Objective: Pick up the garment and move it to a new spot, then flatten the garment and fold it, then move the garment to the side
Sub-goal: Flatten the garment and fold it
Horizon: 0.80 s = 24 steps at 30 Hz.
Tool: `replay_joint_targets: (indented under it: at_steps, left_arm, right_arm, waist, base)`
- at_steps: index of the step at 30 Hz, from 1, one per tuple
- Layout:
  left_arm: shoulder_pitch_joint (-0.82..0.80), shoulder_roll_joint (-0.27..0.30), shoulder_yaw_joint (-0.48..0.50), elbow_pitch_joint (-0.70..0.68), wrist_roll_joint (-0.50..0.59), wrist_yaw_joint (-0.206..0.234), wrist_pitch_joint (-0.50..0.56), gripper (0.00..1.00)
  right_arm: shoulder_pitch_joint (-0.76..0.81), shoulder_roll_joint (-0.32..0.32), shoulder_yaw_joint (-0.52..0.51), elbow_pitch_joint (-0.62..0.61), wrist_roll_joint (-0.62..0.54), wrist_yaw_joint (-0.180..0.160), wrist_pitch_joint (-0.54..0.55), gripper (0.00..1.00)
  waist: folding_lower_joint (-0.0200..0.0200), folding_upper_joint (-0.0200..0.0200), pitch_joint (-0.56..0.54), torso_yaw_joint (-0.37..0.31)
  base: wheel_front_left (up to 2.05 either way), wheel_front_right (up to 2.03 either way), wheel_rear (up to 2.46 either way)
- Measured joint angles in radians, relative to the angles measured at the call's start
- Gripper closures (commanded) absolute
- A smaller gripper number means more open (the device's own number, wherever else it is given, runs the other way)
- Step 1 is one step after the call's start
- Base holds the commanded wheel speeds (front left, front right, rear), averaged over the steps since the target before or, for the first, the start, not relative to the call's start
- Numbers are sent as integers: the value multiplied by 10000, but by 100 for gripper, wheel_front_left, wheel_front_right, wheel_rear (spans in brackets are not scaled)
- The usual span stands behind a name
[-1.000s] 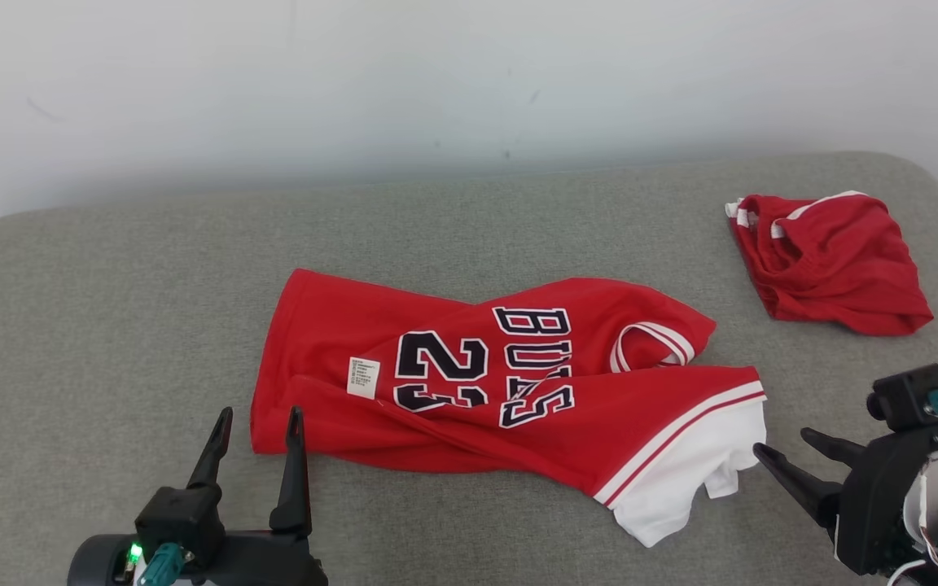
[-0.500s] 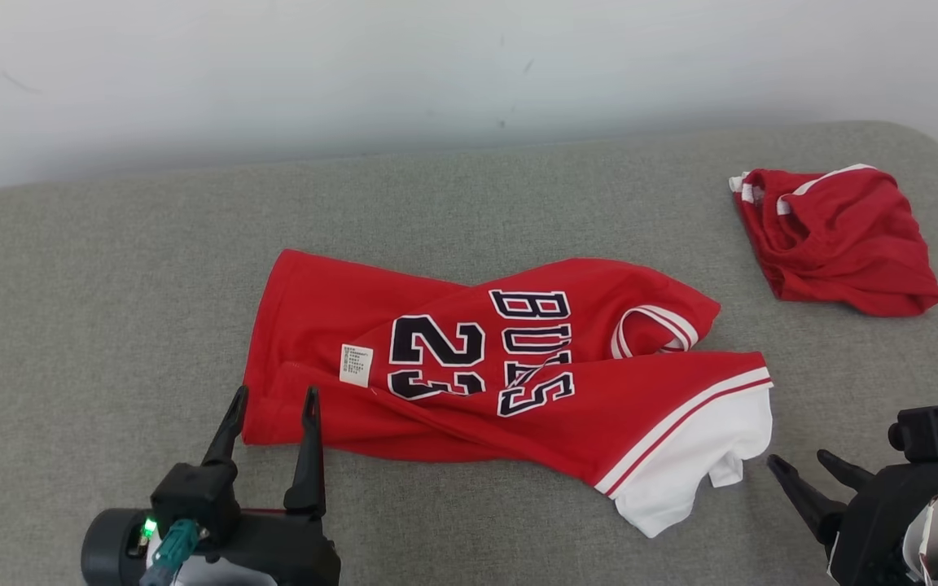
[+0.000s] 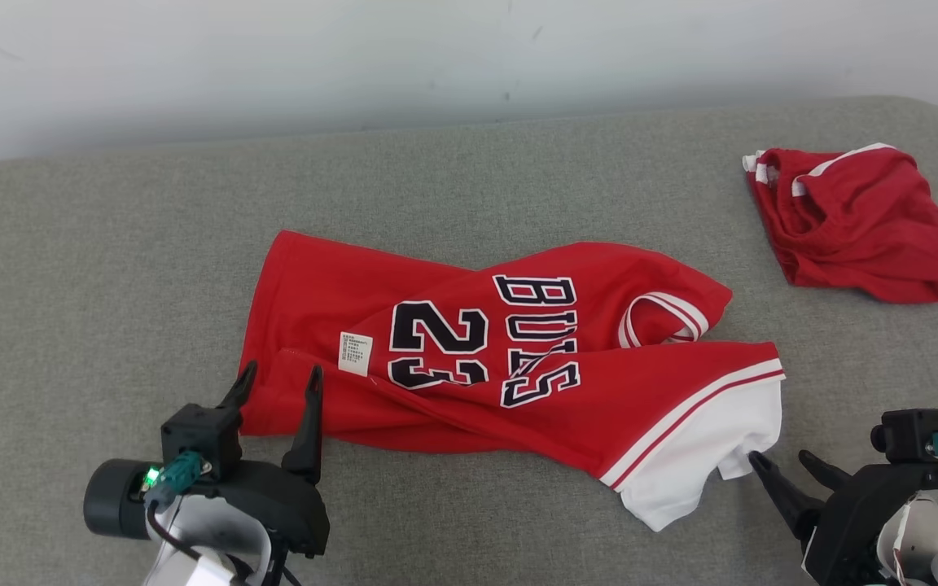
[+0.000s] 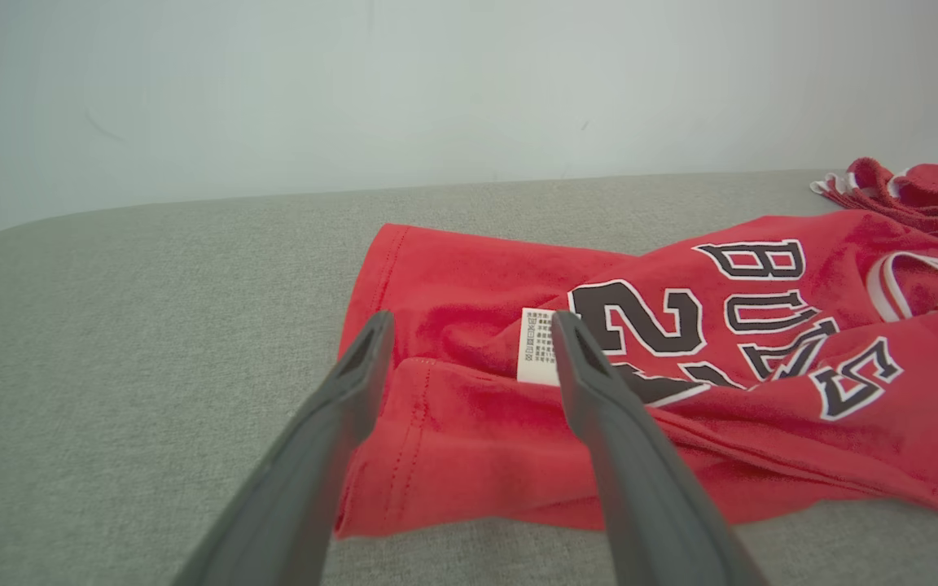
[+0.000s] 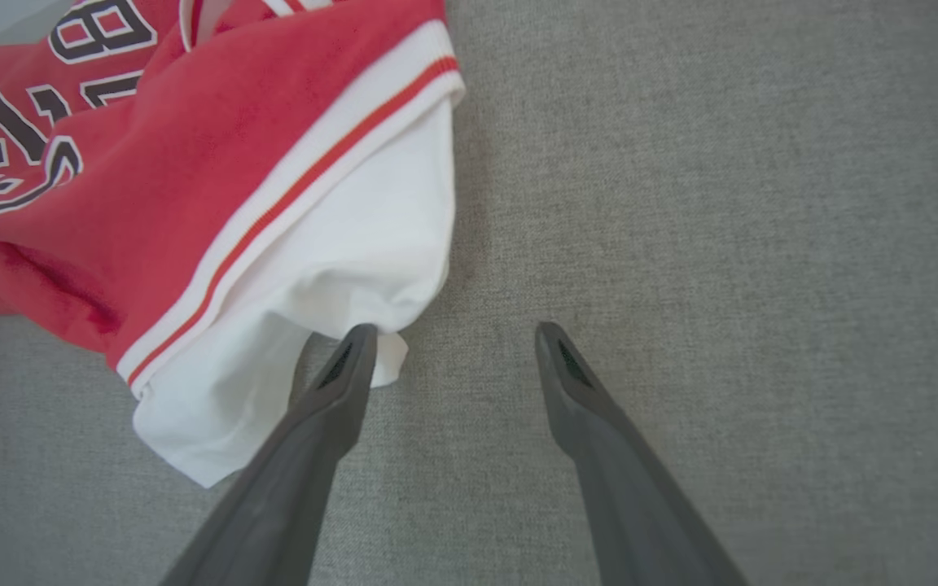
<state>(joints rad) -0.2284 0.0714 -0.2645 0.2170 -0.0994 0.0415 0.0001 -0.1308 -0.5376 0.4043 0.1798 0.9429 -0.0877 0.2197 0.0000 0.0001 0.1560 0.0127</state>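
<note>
A red basketball jersey [image 3: 518, 366] marked "BULLS" and "23" lies crumpled and partly folded over itself in the middle of a grey fabric-covered surface [image 3: 94, 268] that meets a white wall [image 3: 355, 65]. A white care label [image 3: 355, 354] sits just left of the number. At its right end, white fabric spills out past a red-and-white striped trim. The left pincer [image 3: 282, 373] stands open at the jersey's near left corner. In the left wrist view, the left pincer [image 4: 471, 321] has one dark finger over the hemmed edge and the other beside the care label [image 4: 536, 346]; whether either touches the cloth cannot be told. The right pincer [image 3: 778, 457] is also open, holding nothing, at the near right. In the right wrist view, the right pincer [image 5: 454, 330] has one fingertip at the lowest fold of the jersey [image 5: 192, 163], on its white part, and the other over bare grey fabric. A second red garment [image 3: 852, 220] with white trim lies bunched at the far right, well apart from the jersey.
</note>
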Motion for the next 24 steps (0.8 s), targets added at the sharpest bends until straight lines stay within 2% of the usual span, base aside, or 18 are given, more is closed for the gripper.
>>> replay_joint_targets:
  at_steps: [12,24]
  left_arm:
    - [-1605,337,44,1994,-307,-780,965,0]
    - [-2392,293,178,3507,-535,-1039,1313,0]
  right_arm:
    - [-706,410,403,403,-178,0,6,0]
    - [-1057,600,623,734,-393,128,-2,0]
  waist:
    - [1,1,407,-75]
    - [1,0,718,-338]
  base:
    - [0,0,0]
    - [0,0,0]
